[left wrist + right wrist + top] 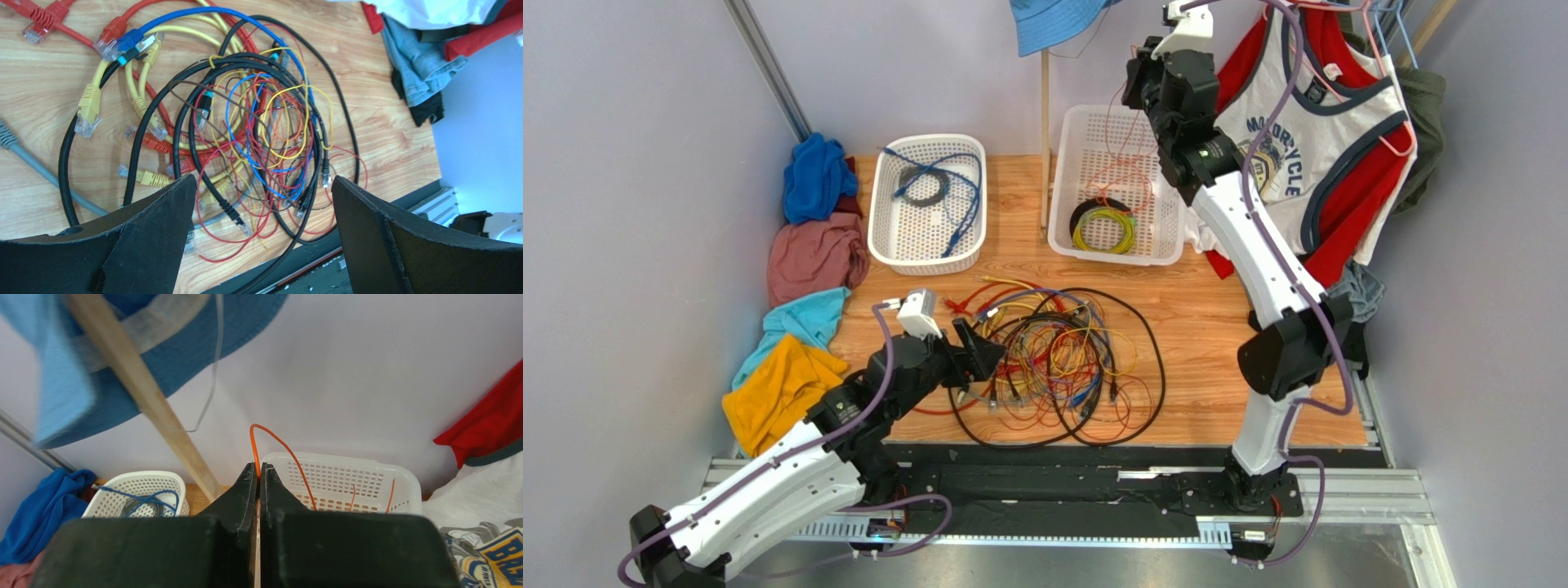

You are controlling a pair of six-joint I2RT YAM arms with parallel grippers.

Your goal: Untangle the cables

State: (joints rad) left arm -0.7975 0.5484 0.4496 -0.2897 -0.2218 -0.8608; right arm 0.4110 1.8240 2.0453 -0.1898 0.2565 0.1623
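The cables (1051, 355) lie in one tangled heap of black, red, yellow, blue and orange loops on the wooden table; the left wrist view shows the heap (258, 135) close up with plug ends sticking out. My left gripper (981, 355) is open at the heap's left edge. Its jaws (264, 184) stand wide apart over the near loops and hold nothing. My right gripper (1140, 71) is raised high above the right basket, shut (258, 468) on a thin orange wire (279, 447). That wire arcs up from the tips and drops into the basket.
Two white baskets stand at the back. The left basket (881, 233) holds a blue cable and a dark coil; the right basket (1063, 135) holds a yellow-green and black coil. Clothes (811, 257) are piled at the left and shirts (1320, 135) hang at the right. A wooden pole (1046, 135) rises between the baskets.
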